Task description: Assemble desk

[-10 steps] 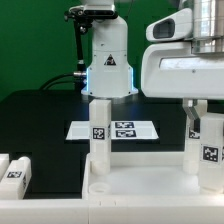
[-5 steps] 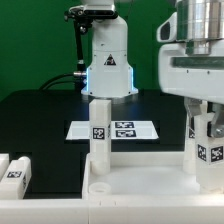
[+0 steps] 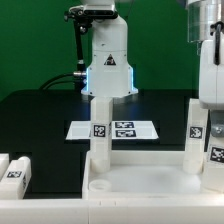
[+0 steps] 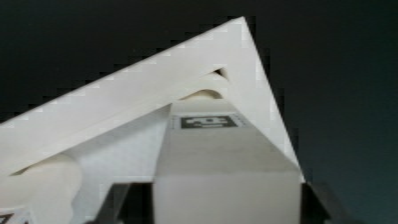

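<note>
The desk's white rimmed tabletop [image 3: 140, 185] lies at the front of the exterior view. One white tagged leg [image 3: 99, 135] stands upright in its corner at the exterior view's left. A second tagged leg [image 3: 197, 135] stands upright at the corner on the exterior view's right, under the arm's white wrist. My gripper [image 4: 222, 205] is shut on this leg [image 4: 222, 160]: the dark fingers [image 4: 134, 200] press both of its sides. Below it, the wrist view shows the tabletop's corner [image 4: 160, 90]. In the exterior view a finger shows at the right edge.
Two loose white legs [image 3: 14, 170] lie on the black table at the exterior view's lower left. The marker board [image 3: 115, 128] lies flat behind the tabletop. The arm's white base [image 3: 108, 60] stands at the back, before a green wall.
The wrist has turned and shifted toward the exterior view's right, mostly out of frame. The held leg has rotated with it, so its tags now face differently. The grip is unchanged.
</note>
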You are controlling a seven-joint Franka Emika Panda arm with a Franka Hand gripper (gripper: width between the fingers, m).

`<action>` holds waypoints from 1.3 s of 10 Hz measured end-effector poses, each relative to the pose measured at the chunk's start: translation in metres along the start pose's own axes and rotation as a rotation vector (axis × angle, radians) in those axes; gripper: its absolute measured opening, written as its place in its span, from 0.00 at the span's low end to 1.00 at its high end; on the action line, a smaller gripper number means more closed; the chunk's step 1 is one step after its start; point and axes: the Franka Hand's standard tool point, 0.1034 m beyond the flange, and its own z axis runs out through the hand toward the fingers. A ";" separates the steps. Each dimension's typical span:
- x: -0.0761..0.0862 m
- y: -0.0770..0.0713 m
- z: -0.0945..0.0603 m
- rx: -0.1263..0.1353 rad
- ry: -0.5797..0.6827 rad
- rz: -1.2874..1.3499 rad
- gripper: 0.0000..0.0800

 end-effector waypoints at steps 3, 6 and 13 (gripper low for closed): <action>0.005 0.011 0.004 -0.059 0.029 -0.242 0.63; 0.009 0.007 0.002 -0.068 0.020 -0.758 0.80; -0.006 0.001 -0.002 -0.054 0.079 -1.400 0.69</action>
